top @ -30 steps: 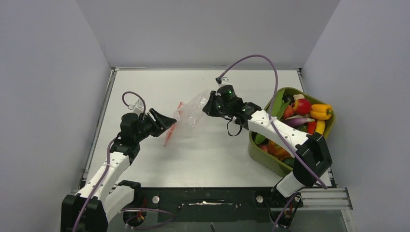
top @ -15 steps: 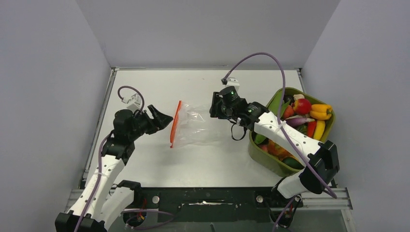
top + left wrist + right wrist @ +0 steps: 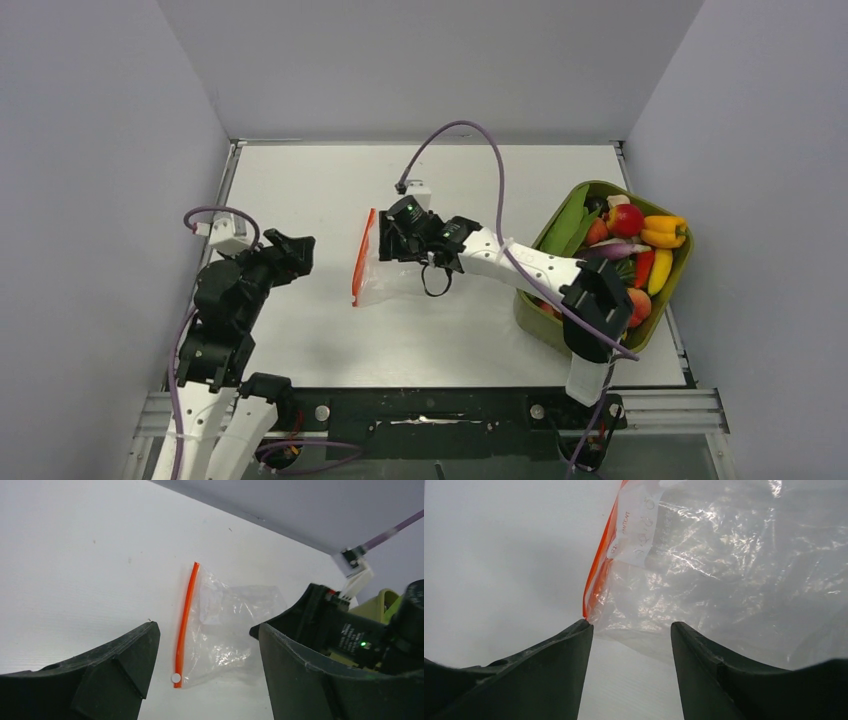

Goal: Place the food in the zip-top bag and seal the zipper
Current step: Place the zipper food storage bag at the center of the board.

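Jaws parted, zip-top bag on white table, grey walls

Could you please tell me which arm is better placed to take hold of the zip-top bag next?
Right, probably: the right tool, open, hangs just over the zip-top bag, fingertips beside the zipper. The left tool, also open, stands off to the bag's left, apart from it.
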Controlling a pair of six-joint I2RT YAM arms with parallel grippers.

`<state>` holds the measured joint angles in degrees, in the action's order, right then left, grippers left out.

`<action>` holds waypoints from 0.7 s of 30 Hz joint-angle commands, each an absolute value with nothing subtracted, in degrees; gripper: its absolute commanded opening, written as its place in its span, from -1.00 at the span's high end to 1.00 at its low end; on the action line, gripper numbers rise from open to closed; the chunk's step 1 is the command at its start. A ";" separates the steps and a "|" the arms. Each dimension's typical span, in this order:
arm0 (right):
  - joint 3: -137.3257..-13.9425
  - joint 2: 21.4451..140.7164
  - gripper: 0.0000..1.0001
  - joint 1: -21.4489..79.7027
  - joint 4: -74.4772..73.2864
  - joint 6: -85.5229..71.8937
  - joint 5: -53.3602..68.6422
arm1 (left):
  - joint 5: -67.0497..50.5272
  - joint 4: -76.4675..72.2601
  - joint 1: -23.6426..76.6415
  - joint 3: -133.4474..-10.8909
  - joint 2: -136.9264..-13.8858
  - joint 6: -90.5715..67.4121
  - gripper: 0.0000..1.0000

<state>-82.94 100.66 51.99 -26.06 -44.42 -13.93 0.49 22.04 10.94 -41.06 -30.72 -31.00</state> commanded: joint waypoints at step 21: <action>-78.88 105.23 -0.12 54.61 -38.85 -36.06 -25.41 | 11.07 22.94 11.07 -40.65 -19.60 -28.48 -0.64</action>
<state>-80.68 112.16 54.81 -32.97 -36.91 -15.59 9.93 24.23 10.94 -40.84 -20.12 -29.23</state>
